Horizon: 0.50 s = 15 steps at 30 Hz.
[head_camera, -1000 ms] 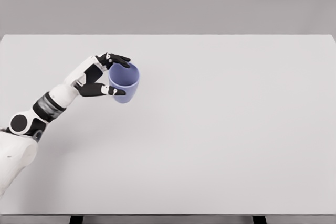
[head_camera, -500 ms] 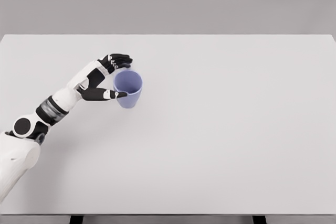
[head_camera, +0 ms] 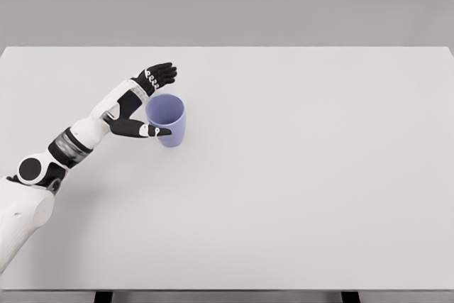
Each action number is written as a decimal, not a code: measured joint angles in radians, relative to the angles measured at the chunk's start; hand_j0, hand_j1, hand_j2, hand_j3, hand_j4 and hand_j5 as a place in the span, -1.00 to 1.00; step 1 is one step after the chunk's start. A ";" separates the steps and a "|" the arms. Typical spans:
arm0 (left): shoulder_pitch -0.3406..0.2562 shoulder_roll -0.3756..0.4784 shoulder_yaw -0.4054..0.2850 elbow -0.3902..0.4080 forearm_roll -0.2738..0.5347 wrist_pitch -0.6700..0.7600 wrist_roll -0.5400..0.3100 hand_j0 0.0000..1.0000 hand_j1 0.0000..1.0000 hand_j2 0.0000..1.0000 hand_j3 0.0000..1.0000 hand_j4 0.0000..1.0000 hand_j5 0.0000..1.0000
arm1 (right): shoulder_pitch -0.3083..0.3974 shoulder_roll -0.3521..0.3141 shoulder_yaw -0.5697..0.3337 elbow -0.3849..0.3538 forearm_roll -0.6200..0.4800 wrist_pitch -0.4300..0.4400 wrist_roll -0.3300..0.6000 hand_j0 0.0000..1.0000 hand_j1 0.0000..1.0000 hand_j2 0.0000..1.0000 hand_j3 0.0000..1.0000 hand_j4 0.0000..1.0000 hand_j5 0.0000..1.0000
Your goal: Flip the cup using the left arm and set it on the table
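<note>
Blue cup (head_camera: pixel 167 119): sits upright, mouth up, on the bench in the left-centre of the frame, a touch above the middle height.
Bench (head_camera: pixel 298 175): pale grey, matte and bare apart from the cup; it fills most of the frame, with dark legs just showing at the bottom edge.
Left hand (head_camera: pixel 145 101): enters from the lower left, its arm stretched up toward the cup.
Fingers (head_camera: pixel 162 72): spread wide and lifted above and behind the rim, apart from it; the thumb lies along the cup's near-left wall, touching or just beside it, I cannot tell which. Nothing is held.
Right arm: not in view.
Progress: judged from the upright pose and the released hand, the flip looks done and the cup placed.
Risk: the thumb so near the wall could nudge or tip the cup if the hand pulls away sideways; a smooth surface would let a light cup slide.
Room: plain grey wall behind the bench, even light, faint shadows.
</note>
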 measured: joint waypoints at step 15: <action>-0.067 0.406 0.004 -0.079 -0.156 0.000 0.000 1.00 1.00 1.00 1.00 1.00 1.00 | 0.000 0.000 0.000 0.000 0.000 0.000 0.000 1.00 1.00 1.00 1.00 1.00 1.00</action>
